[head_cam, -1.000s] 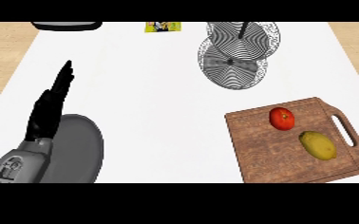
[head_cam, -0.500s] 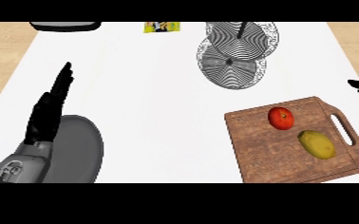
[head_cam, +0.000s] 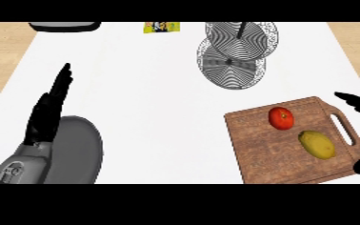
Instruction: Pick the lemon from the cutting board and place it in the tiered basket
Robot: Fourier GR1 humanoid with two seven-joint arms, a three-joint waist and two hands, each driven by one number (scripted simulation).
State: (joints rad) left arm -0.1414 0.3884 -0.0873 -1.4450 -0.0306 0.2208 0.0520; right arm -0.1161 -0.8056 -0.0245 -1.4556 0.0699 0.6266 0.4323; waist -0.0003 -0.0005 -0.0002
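A yellow lemon (head_cam: 317, 144) lies on the wooden cutting board (head_cam: 271, 150) at the lower right, beside a red tomato (head_cam: 282, 118). The wire tiered basket (head_cam: 235, 53) stands at the upper middle, behind the board. Only two black bits of my right hand (head_cam: 348, 98) show at the right edge, a fingertip just above the board's handle slot and another dark tip lower down by the board's lower right corner, apart from the lemon. My left hand (head_cam: 47, 112) rests open at the left, fingers straight and pointing up, far from the board.
A grey round plate (head_cam: 72, 150) lies at the lower left under my left forearm. A yellow packet (head_cam: 161, 26) and a dark object (head_cam: 65, 26) sit along the counter's back edge. Wooden floor shows past both side edges.
A black fingertip of my right hand has come into view at the right edge and moved a little inward. My left hand, the lemon and the tomato have not moved.
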